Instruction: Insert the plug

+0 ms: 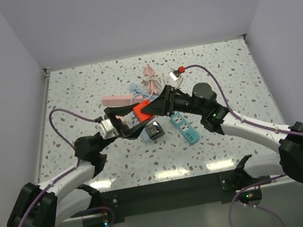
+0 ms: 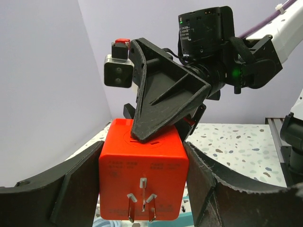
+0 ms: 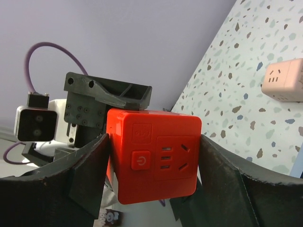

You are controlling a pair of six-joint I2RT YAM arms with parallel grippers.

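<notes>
From above, the two arms meet over the middle of the speckled surface (image 1: 77, 91), and the red plug cube (image 1: 142, 110) hangs between them, lifted clear of everything lying below. The left pincer (image 1: 136, 118) comes at it from the near left and the right pincer (image 1: 153, 106) from the right, both closed in on the cube. Under and around them lie a black cube (image 1: 154, 130), a teal power strip (image 1: 185, 129), a pink power strip (image 1: 118, 99), a pale blue cable (image 1: 134, 87) and a coil of pink cable (image 1: 150, 72) farther back. In the left wrist view, the cube fills the lower middle. Its metal prongs (image 2: 142, 201) face the camera, and the left pincer's two fingers (image 2: 80, 184) press against its two sides. One black finger of the right pincer (image 2: 165, 99) lies across the cube's top face, touching it. In the right wrist view, the cube shows its socket face and square power button (image 3: 138, 161). The right pincer's fingers (image 3: 227, 179) are shut against its left and right sides. A finger of the left pincer (image 3: 109, 92) reaches along the top edge behind it, and the pink strip sits well apart on the surface at the right.
</notes>
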